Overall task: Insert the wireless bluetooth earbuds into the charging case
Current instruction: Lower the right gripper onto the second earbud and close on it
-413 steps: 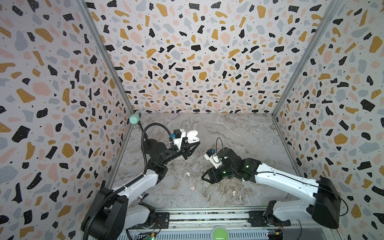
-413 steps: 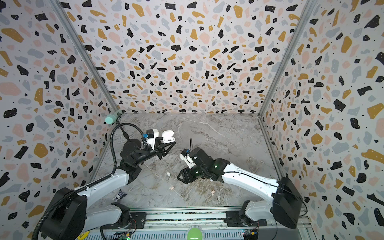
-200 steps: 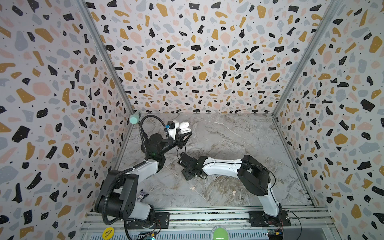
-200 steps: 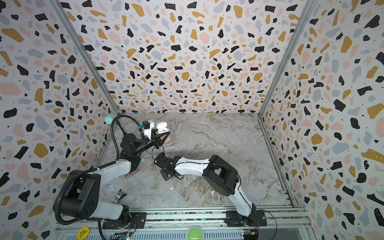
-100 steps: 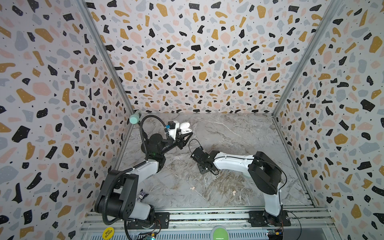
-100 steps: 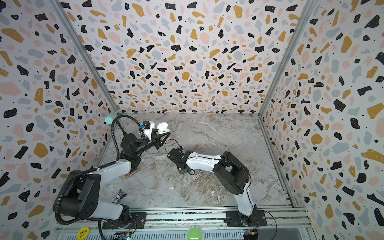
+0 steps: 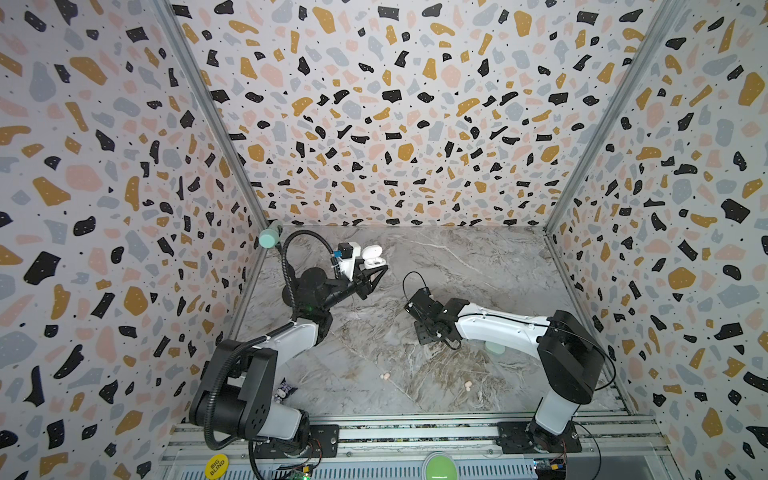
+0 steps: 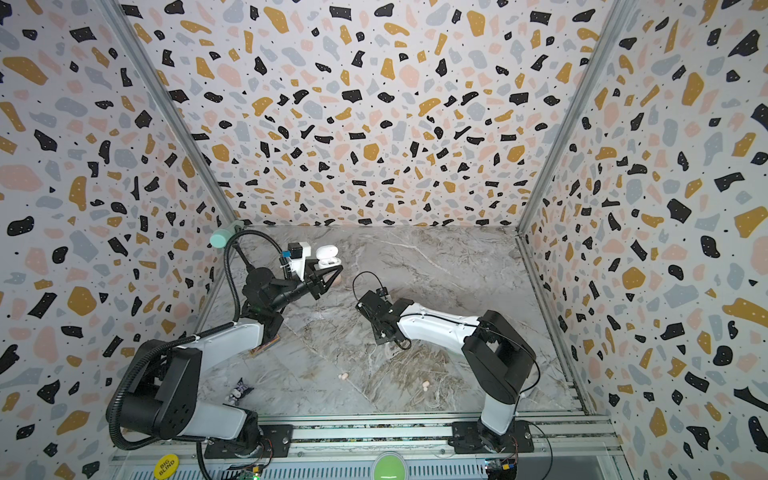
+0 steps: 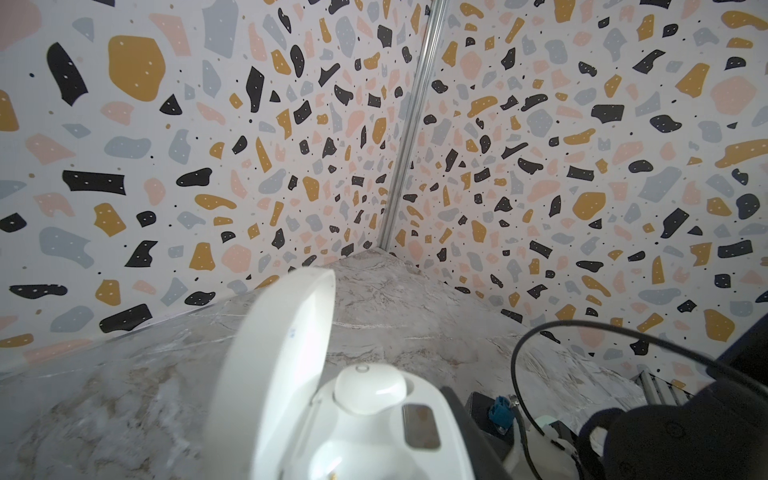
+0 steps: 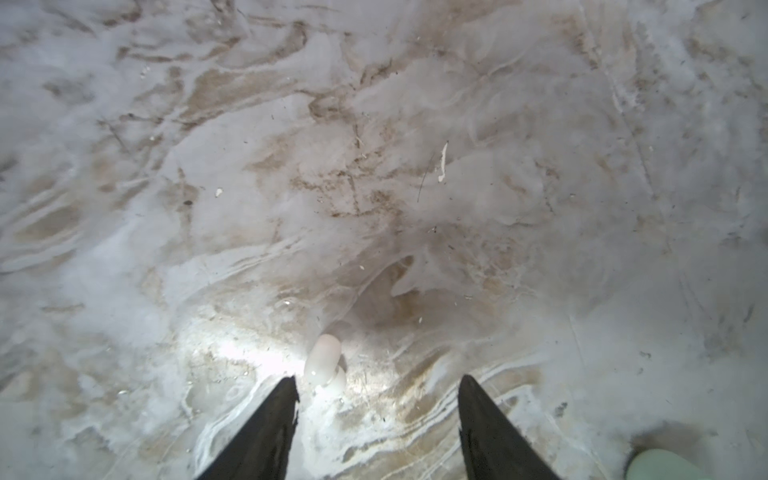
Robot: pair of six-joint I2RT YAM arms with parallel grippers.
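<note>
A pale earbud (image 10: 323,360) lies on the marble (image 10: 374,166) beside one tip of the spread right end effector (image 10: 378,377).

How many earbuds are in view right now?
4 earbuds: one seated in the open white case, two loose near the front of the table, one by the right fingers. Others may be hidden.

Both top views: stereo pair, high above front rail (image 7: 415,432), far from white case (image 7: 372,258), tilted down toward back wall (image 7: 395,124). Whole tabletop (image 7: 478,266) and both arms in frame, scenes nearly same.
Left wrist view: right behind white case, open lid (image 9: 282,353) filling foreground, facing wall corner (image 9: 399,187) beyond it.
Right wrist view: well apart from white case, close over tabletop, facing down past right gripper (image 10: 378,377). Pale green case (image 10: 665,465) at frame edge; same pale green case (image 7: 495,348) in a top view.
</note>
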